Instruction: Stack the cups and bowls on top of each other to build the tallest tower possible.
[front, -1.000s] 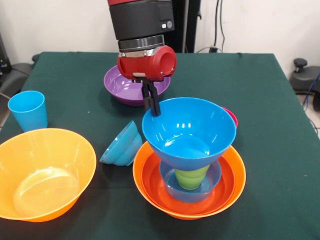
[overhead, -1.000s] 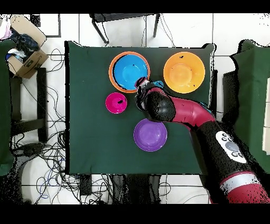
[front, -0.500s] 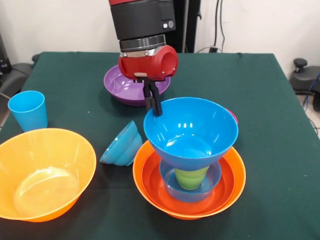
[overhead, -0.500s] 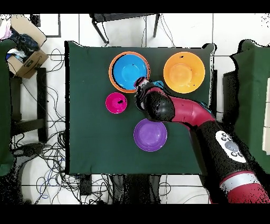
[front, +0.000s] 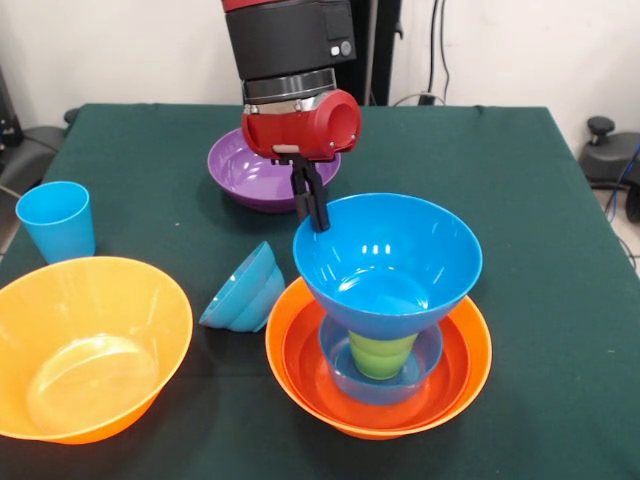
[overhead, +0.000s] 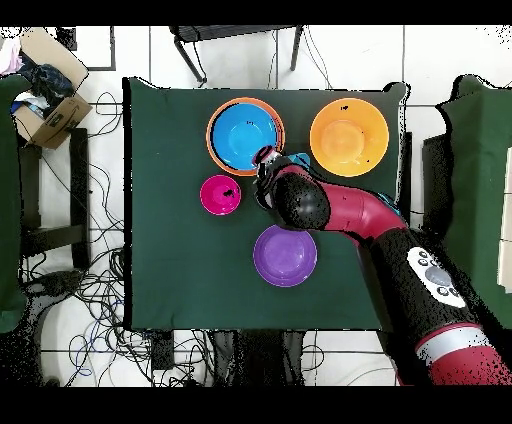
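The tower stands at the table's front: a big orange bowl (front: 470, 350) holds a red-orange one, then a small blue bowl (front: 430, 350) with the lime green cup (front: 383, 355) in it. A large blue bowl (front: 385, 265) sits tilted over the green cup. My gripper (front: 318, 222) is shut on that bowl's far left rim. From above, the gripper (overhead: 266, 157) is at the edge of the blue bowl (overhead: 243, 134) inside the orange rim (overhead: 213, 135). The light blue cup (front: 56, 220) stands upright at the left.
A second big orange bowl (front: 85, 345) sits front left. A blue bowl (front: 245, 288) lies on its side between it and the tower. A purple bowl (front: 262, 170) stands behind my gripper. From above, a small pink-red bowl (overhead: 220, 194) lies beside the tower.
My gripper and the large blue bowl have shifted slightly to the right in the front view, and the bowl now hides the pink-red bowl behind it.
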